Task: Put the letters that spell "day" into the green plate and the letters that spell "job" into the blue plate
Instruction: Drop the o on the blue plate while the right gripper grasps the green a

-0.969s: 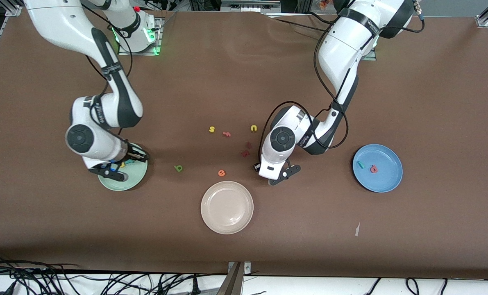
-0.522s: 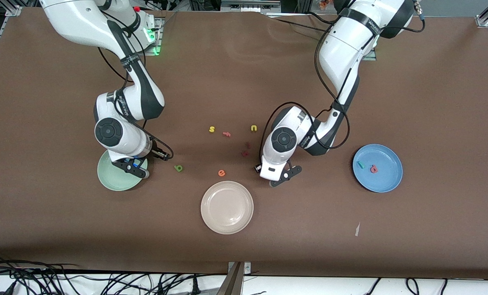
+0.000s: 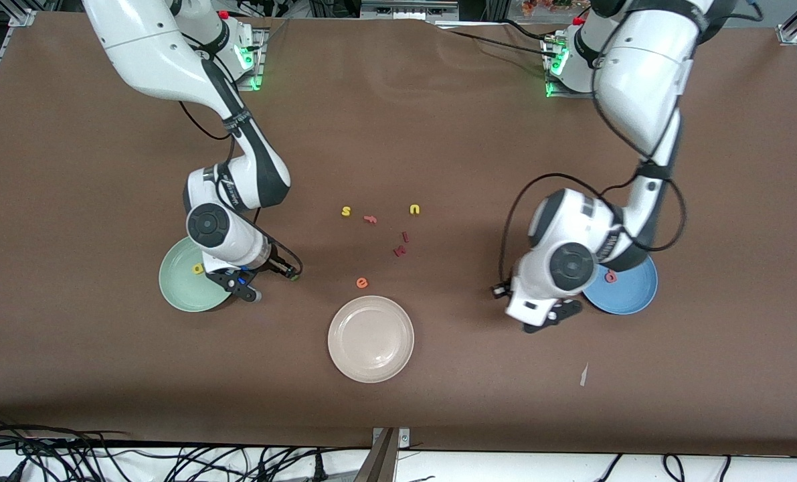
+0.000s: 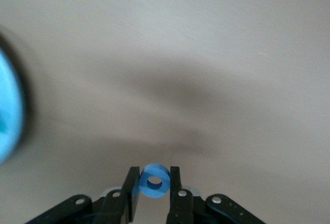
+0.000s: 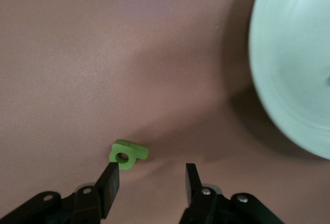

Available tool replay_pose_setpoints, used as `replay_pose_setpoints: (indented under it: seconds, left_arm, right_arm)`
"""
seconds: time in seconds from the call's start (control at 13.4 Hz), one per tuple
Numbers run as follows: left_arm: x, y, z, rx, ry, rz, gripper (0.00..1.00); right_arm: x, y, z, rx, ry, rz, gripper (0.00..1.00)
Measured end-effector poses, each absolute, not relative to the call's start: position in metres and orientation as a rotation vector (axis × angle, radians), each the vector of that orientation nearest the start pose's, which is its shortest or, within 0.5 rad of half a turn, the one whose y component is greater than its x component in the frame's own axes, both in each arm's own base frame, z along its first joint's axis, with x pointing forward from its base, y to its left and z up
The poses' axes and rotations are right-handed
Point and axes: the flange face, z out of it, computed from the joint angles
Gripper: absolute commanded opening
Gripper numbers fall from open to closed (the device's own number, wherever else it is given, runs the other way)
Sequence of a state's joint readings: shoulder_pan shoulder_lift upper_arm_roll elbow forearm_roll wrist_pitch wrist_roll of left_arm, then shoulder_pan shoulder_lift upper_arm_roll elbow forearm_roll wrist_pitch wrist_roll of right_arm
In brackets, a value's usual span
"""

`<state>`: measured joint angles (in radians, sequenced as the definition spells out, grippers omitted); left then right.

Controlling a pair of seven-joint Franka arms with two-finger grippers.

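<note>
- Carrying the blue "o" (image 4: 154,181) — left gripper (image 4: 154,193) pinches it by the blue plate (image 3: 632,298); release low, over its middle.
- Right gripper (image 5: 149,180), spread beside the green "a" (image 5: 127,154) nr the green plate (image 3: 177,284) — centre before closing.

From my left wrist camera I see the left gripper (image 4: 154,185) with its fingers (image 4: 132,190) pinching the blue ring "o" (image 4: 154,181) upright between them, hole facing the lens. Below lies bare tabletop (image 4: 196,59), with a sliver of the blue plate (image 4: 9,110) at the frame's edge.
</note>
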<state>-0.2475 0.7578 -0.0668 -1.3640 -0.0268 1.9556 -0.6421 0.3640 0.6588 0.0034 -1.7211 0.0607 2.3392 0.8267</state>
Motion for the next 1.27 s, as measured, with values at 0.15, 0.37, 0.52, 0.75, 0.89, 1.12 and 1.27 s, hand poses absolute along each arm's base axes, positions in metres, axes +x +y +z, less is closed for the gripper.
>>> replay_pose_setpoints:
  seconds: [0.15,0.37,0.52,0.75,0.89,1.12,1.27]
  left_arm:
    - [0.680,-0.161,0.254,-3.088,-0.424,0.331,0.00]
    - [0.667,-0.085,0.251,-3.118,-0.260,0.402,0.02]
    - [0.658,-0.055,0.246,-3.127,-0.212,0.439,0.08]
    - [0.650,-0.044,0.235,-3.132,-0.148,0.481,1.00]
    - [0.651,-0.022,0.235,-3.147,-0.098,0.488,1.00]
    - [0.659,0.015,0.250,-3.169,-0.114,0.441,1.00]
    - [0.666,0.018,0.267,-3.176,-0.114,0.398,1.00]
  right_arm:
    - [0.621,0.245,0.197,-3.030,0.779,0.096,0.60]
    - [0.627,0.252,0.201,-3.019,0.783,0.074,0.60]
    - [0.632,0.254,0.197,-3.017,0.783,0.070,0.60]
    - [0.634,0.255,0.185,-3.022,0.784,0.080,0.60]
    - [0.635,0.256,0.183,-3.022,0.783,0.080,0.58]
    - [0.637,0.257,0.184,-3.014,0.779,0.058,0.54]
    - [0.637,0.257,0.182,-3.013,0.779,0.055,0.53]
